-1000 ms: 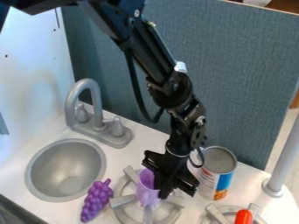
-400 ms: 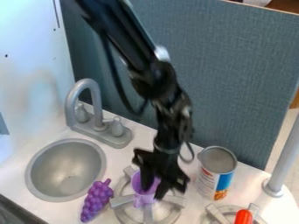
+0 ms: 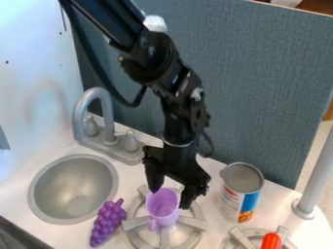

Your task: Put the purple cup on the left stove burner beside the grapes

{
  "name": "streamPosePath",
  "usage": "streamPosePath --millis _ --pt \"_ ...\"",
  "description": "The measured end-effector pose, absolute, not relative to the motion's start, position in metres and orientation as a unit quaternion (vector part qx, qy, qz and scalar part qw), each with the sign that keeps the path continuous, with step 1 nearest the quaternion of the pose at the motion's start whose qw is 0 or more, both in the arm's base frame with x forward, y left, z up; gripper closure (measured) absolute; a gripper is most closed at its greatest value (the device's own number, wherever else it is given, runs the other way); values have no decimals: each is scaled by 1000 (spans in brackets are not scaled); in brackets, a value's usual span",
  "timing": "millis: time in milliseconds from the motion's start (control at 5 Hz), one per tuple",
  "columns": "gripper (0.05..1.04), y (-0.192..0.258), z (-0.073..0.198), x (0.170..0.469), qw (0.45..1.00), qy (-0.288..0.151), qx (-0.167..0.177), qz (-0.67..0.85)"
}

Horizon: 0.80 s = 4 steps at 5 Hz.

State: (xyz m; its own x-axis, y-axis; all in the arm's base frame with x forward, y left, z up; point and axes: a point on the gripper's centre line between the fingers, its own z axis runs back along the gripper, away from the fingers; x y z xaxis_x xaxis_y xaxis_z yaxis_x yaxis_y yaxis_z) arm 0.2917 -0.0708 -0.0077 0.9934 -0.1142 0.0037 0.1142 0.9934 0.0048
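Note:
The black gripper (image 3: 170, 199) hangs over the left burner, its two fingers spread apart on either side of a purple cup (image 3: 162, 206). The left fingertip hides a small part of the cup's rim; the left finger is by its back left edge and the right finger is at its right side. I cannot tell whether either finger touches it. The cup rests on the grey burner grate (image 3: 138, 223), its handle toward the lower left. Purple toy grapes (image 3: 107, 223) lie left of the burner, beside the sink.
A grey round sink (image 3: 73, 188) and faucet (image 3: 94, 97) are at the left. An opened can (image 3: 241, 192) stands right of the burner. A second burner (image 3: 242, 240) with a red object (image 3: 271, 240) is at the lower right, near a grey post (image 3: 314, 180).
The arm has shifted left and its gripper has turned, with fingers now on both sides of the cup. The cup, earlier partly hidden behind the gripper, sits slightly differently on the burner.

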Motion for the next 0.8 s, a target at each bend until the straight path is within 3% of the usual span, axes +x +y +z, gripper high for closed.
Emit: streamPosePath --millis 200,400,800 --pt "80 -84 6 305 998 -6 -8 -69" --pt "81 -123 -10 316 995 3 -13 -102" --pt "82 -152 -8 335 991 -1 17 -132"
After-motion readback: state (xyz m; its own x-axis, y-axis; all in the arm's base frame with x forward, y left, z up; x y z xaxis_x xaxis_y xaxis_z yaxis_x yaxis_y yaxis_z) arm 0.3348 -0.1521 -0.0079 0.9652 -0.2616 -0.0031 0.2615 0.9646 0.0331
